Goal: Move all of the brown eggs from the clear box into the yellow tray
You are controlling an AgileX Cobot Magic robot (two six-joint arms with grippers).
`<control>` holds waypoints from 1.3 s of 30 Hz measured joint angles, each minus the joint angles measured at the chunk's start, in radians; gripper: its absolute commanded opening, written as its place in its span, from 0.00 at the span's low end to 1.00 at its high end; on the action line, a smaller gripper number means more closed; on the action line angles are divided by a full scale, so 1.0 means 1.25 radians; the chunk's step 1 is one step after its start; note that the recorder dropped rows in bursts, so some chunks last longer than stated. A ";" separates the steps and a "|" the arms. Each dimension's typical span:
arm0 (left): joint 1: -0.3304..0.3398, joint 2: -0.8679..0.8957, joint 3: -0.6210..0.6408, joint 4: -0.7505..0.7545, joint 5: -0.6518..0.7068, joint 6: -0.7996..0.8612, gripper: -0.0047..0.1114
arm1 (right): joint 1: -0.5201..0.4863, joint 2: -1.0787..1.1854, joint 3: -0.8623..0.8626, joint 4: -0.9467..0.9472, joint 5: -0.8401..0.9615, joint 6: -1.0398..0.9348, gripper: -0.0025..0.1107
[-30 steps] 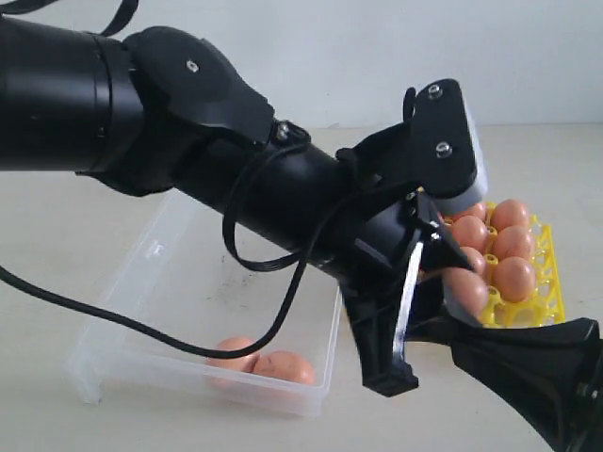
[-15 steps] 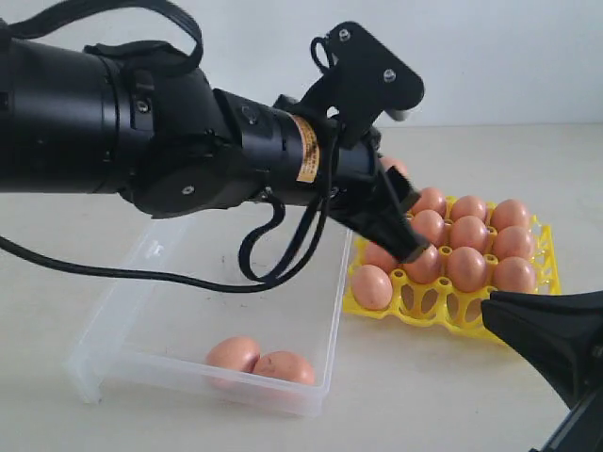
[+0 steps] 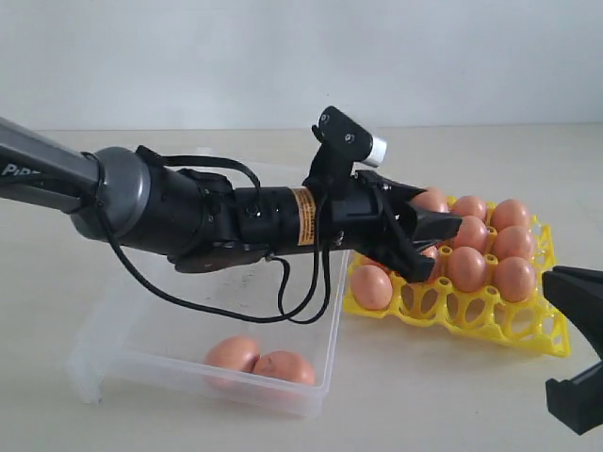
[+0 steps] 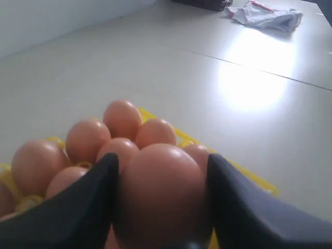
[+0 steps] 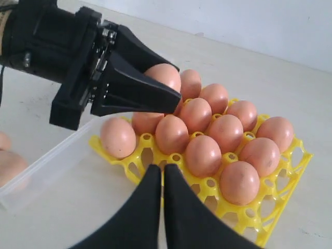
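The left gripper (image 3: 441, 247), clamped on a brown egg (image 4: 161, 192), has swung out over the yellow tray (image 3: 529, 330) at centre right, so placing comes next; two eggs (image 3: 259, 362) still lie in the clear box (image 3: 122, 301), lower left.

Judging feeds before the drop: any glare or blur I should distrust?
Left wrist view: bright glare on the table beyond, held egg soft, too close. Exterior view: even light, no blur. Right wrist view: sharp, yellow tray and eggs crisp.
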State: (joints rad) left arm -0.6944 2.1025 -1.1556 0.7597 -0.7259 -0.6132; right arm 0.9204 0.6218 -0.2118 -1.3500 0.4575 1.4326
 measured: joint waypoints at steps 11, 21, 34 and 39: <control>0.007 0.083 0.000 0.138 -0.115 -0.032 0.07 | 0.000 0.000 0.000 0.001 -0.003 0.006 0.02; 0.007 0.094 -0.007 0.133 -0.117 -0.032 0.07 | 0.000 0.000 0.000 0.001 -0.020 0.006 0.02; 0.007 0.112 -0.077 0.130 -0.047 -0.032 0.07 | 0.000 0.000 0.000 0.001 -0.027 0.006 0.02; 0.007 0.122 -0.079 0.130 -0.046 -0.032 0.07 | 0.000 0.000 0.000 0.001 -0.033 0.004 0.02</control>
State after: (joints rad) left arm -0.6862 2.2555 -1.2539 0.9216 -0.7841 -0.6528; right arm 0.9204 0.6218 -0.2118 -1.3485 0.4168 1.4378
